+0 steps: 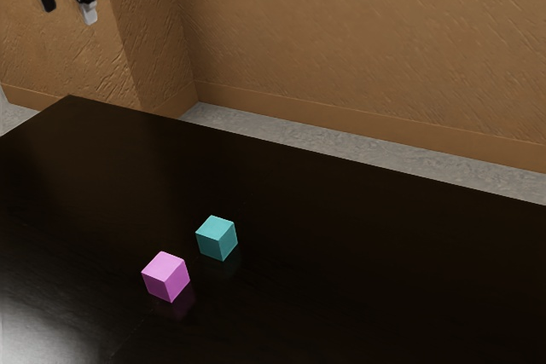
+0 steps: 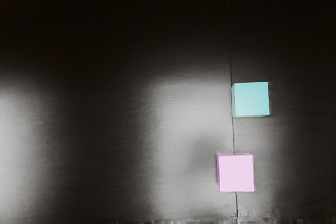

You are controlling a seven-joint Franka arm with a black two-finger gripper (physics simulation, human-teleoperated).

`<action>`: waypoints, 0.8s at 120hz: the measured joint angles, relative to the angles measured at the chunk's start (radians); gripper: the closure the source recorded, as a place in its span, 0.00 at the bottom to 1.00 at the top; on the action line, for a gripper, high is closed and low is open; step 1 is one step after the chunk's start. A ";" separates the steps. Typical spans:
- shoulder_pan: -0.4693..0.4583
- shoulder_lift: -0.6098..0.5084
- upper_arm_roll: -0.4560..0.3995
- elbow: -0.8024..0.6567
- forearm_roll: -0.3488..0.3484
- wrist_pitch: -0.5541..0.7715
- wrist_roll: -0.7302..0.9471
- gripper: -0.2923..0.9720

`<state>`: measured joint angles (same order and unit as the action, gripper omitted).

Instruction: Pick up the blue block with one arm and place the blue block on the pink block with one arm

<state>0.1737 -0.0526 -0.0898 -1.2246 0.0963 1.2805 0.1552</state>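
Pink block near blue block on counter. End effector, high above, open and empty: align squarely over the blue block's flat sides before descending.

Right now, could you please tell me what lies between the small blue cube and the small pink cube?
Nothing: only bare glossy black tabletop separates the small blue cube from the small pink cube, seen in both views.
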 joint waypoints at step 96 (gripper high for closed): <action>-0.101 -0.185 0.041 -0.891 -0.015 0.627 0.665 0.23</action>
<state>0.0731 -0.2380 -0.0490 -2.1158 0.0817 1.9071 0.8206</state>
